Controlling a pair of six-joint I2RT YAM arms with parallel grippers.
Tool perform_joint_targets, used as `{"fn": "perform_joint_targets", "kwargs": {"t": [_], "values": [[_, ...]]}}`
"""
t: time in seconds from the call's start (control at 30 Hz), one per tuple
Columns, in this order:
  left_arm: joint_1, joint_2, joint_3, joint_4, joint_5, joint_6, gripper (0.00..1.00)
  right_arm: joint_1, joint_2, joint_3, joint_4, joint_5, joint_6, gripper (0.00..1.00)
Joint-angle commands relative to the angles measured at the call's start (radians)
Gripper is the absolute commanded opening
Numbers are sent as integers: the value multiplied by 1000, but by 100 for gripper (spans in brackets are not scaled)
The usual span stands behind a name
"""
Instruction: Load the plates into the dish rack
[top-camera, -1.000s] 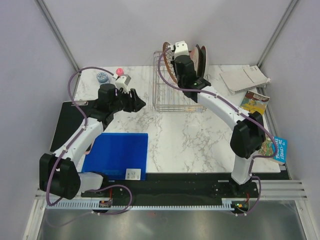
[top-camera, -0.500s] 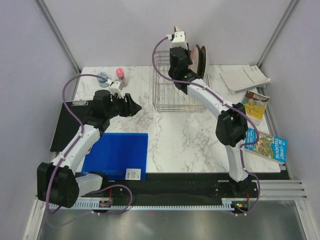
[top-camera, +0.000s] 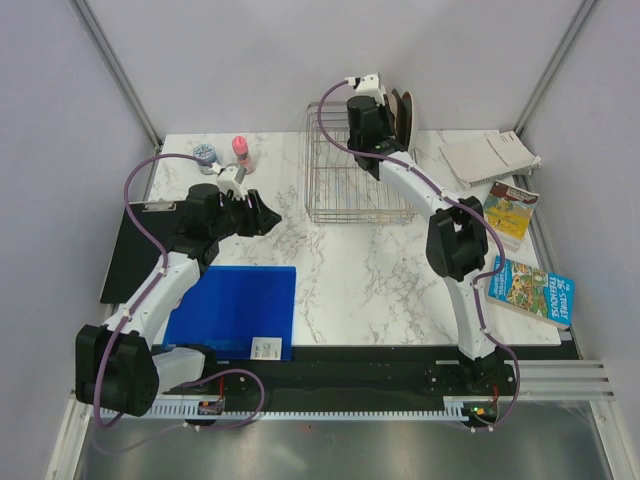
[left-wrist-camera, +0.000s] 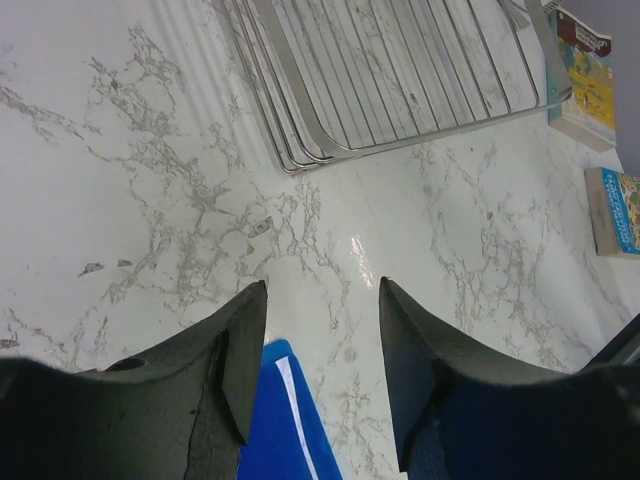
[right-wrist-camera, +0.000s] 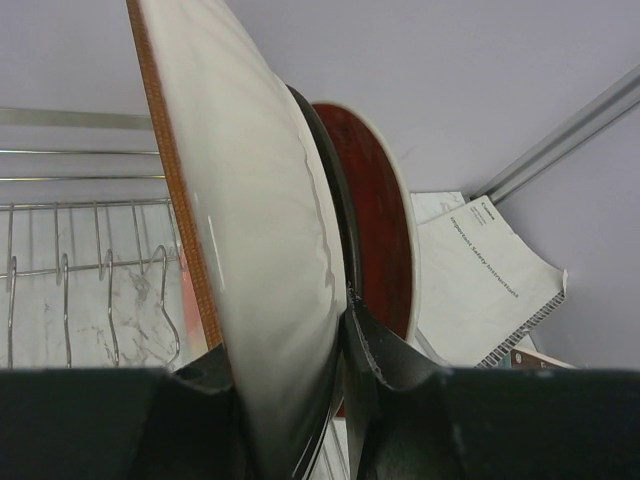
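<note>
Two tools share the work unevenly. The left tool (left-wrist-camera: 322, 290) hovers low over the marble bench (left-wrist-camera: 150, 180), jaws apart and empty, with the near corner of the dish rack (left-wrist-camera: 400, 70) just ahead of it and to its right. It is best left clear of the rack.

At the rack's far right end, the right tool (right-wrist-camera: 285, 340) is clamped on the lower rim of a cream plate (right-wrist-camera: 260, 200). I cannot tell whether that rim sits in a slot yet. Just right of this tool's fingers stand a dark-rimmed plate (right-wrist-camera: 340, 225) and a red-brown plate (right-wrist-camera: 375, 200), very close together.

The held plate stands on edge. Its patterned face looks left over the rack wires and its plain back faces right. Being round, it has no long axis, but its edge line rises from the tool leaning up and to the left.

To seat it well, I judge the plate should go down upright, with its rim lined up on a free gap between dividers and clear of its neighbours, and be released only once it is supported.
</note>
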Motion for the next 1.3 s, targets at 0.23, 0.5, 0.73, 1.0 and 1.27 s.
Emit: {"fn": "perform_joint_targets", "kwargs": {"t": [0.23,0.5,0.73,1.0,1.27], "values": [[8,4,-25,57,23,-21,55,-9,-11,59,73,-24,53,0],[13,3,-37,57,17,-17,55,-9,44,73,66,-20,51,0],[14,21,-30,59,21,-18,55,-15,59,88,86,-7,51,0],[14,44,-17,85,32,-28,55,-23,47,96,115,63,65,0],[14,49,-13,85,35,-28,55,-21,42,86,174,117,33,0]]}}
